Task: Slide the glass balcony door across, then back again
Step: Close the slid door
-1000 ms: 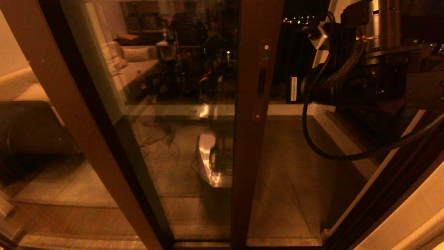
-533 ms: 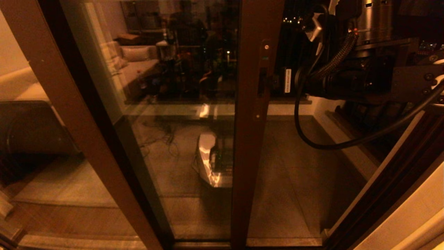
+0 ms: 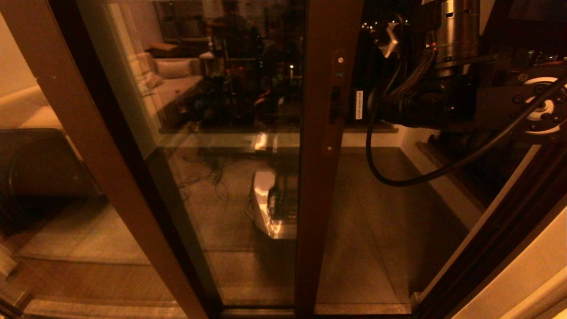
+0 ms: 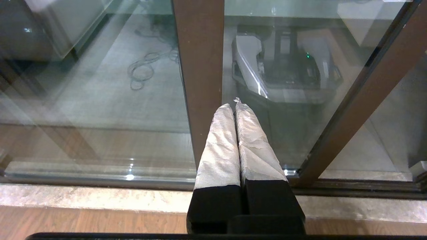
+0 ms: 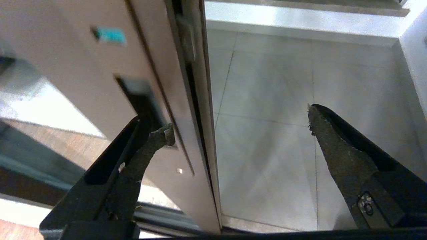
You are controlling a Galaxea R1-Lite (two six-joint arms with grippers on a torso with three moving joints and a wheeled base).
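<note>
The glass balcony door point(image 3: 248, 186) is a reflective pane in a dark brown frame, and its vertical stile point(image 3: 320, 177) carries a small dark handle point(image 3: 335, 103). It stands partly slid aside, with a gap to the right of the stile. My right gripper point(image 5: 238, 121) is open and straddles the stile's edge point(image 5: 196, 110). One fingertip point(image 5: 163, 133) is at the handle recess point(image 5: 138, 95) and the other fingertip point(image 5: 315, 116) hangs over the gap. My right arm point(image 3: 434, 106) reaches in from the upper right. My left gripper point(image 4: 233, 106) is shut and empty, low before the glass.
The tiled balcony floor point(image 3: 376, 230) shows through the gap, with a black barred railing point(image 3: 376, 66) beyond. A lighter brown post point(image 3: 102, 155) slants on the left and the dark door jamb point(image 3: 496, 235) on the right. A black cable point(image 3: 398, 179) loops under my right arm.
My right arm has moved left, bringing its gripper a little closer to the stile at handle height. The door's stile has stayed where it was.
</note>
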